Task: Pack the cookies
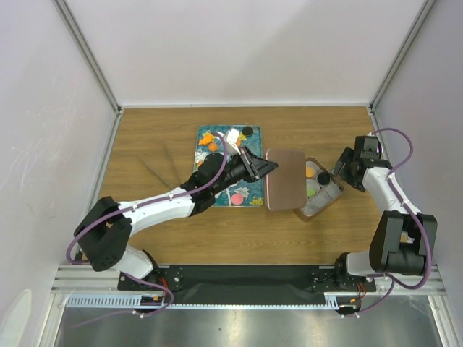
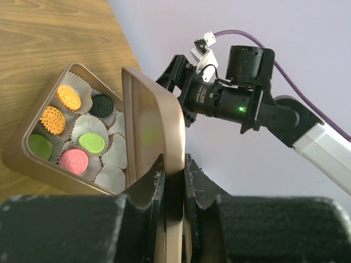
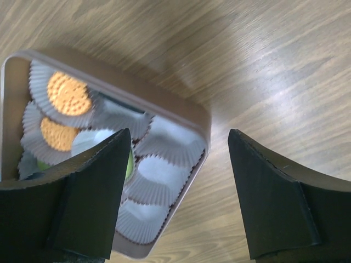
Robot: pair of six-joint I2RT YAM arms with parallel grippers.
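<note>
The left gripper [image 2: 173, 164] is clamped on the near edge of the copper-coloured lid [image 2: 151, 120] and holds it roughly level at the left side of the open tin [image 2: 52, 176]. In the top view the lid hangs over the table [image 1: 145, 144], between the teal tray [image 1: 206, 181] and the tin.

Six cookies [image 2: 74, 161] sit inside the tin, each in one of the white paper cups [image 2: 112, 178]: two orange, one black, two green and one pink. More white cups line the rest of the tin. On the tray a black disc [image 1: 247, 131] and a pink one [image 1: 236, 198] lie well apart (the arm hides part of the tray between them).

The right gripper [image 3: 178, 137] hovers over a corner of the tin with its jaws spread wide. One finger is above the cups and the other above bare wood. It grips nothing.
</note>
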